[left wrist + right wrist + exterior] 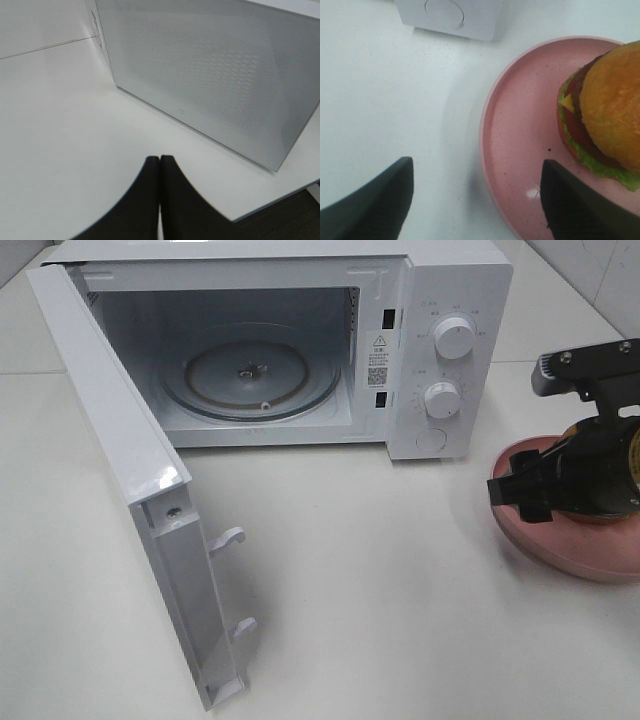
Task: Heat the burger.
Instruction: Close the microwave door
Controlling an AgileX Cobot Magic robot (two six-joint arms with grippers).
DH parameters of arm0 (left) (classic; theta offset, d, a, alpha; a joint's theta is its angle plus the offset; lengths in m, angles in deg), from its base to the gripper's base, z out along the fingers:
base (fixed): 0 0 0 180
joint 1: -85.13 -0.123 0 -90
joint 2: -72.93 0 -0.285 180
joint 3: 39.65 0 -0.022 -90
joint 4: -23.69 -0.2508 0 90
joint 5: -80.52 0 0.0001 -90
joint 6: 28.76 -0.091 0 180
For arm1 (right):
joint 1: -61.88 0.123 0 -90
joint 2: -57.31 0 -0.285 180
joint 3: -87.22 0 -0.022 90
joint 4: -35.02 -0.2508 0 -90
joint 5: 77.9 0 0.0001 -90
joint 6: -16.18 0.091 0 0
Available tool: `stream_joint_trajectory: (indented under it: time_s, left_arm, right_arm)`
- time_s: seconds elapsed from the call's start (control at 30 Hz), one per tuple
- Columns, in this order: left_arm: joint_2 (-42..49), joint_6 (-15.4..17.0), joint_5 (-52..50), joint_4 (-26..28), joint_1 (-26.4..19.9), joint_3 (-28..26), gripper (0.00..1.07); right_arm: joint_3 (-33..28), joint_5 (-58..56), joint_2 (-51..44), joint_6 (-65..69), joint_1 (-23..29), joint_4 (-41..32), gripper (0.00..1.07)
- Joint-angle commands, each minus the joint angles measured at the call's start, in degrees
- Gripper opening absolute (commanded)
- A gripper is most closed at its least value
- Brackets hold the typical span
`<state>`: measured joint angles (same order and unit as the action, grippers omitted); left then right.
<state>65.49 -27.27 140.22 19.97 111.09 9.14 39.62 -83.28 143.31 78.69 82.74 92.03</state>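
Reaching for the burger [605,110] on the plate [520,150], beside the open microwave [440,300]; right hand [475,200] spread wide at the plate's rim, left hand [160,200] closed, empty; rim grasp judged next

Showing 1 white box-shaped microwave oven [300,340] | holding 1 round glass turntable [248,378] | carrying 2 white round knobs [455,338] | sitting 1 golden-bun burger [605,110] | lying 1 round pink plate [520,150] | working 2 black grippers [477,200]
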Motion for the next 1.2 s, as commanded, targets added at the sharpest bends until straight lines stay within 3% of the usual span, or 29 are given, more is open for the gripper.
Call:
stream_joint_trajectory:
  time_s: [0.03,0.47,0.53,0.57,0.63,0.73,0.8,0.83,0.9,1.1,1.2]
  left_arm:
    - [1.03,0.34,-0.46,0.4,-0.23,0.11,0.0]
    - [1.03,0.34,-0.46,0.4,-0.23,0.11,0.0]
    - [1.03,0.34,-0.46,0.4,-0.23,0.11,0.0]
    - [1.03,0.34,-0.46,0.4,-0.23,0.11,0.0]
    - [1.03,0.34,-0.46,0.4,-0.23,0.11,0.0]
    - [1.03,0.34,-0.46,0.4,-0.23,0.11,0.0]
    - [1.03,0.34,-0.46,0.4,-0.23,0.11,0.0]
    - [1.03,0.34,-0.46,0.4,-0.23,0.11,0.0]
    - [1.03,0.34,-0.46,0.4,-0.23,0.11,0.0]
    - [1.03,0.34,-0.46,0.4,-0.23,0.11,0.0]
    - [1.03,0.34,-0.46,0.4,-0.23,0.11,0.0]
  right_arm:
    - [0.52,-0.29,-2.06,-1.95,-0.06,-2.18,0.71]
    - [0.74,-11.63,-5.79,-22.06,-0.06,-20.74,0.67]
    - [1.6,-14.5,-6.88,-27.9,-0.06,-28.76,0.67]
    - [1.6,-14.5,-6.88,-27.9,-0.06,-28.76,0.67]
    - [3.27,-19.71,-7.79,-37.13,-0.06,-38.96,0.67]
    - [4.87,-24.35,-8.19,-44.4,-0.06,-44.63,0.67]
    - [9.28,-36.33,-8.19,-61.02,-0.06,-57.01,0.67]
    - [9.28,-36.33,-8.19,-61.02,-0.06,-57.01,0.67]
    - [12.72,-40.57,-8.19,-66.58,-0.06,-65.72,0.67]
    - [17.19,-40.51,-8.14,-63.94,-1.03,-65.55,0.67]
    - [18.56,-41.08,-8.14,-61.82,-4.58,-64.11,0.67]
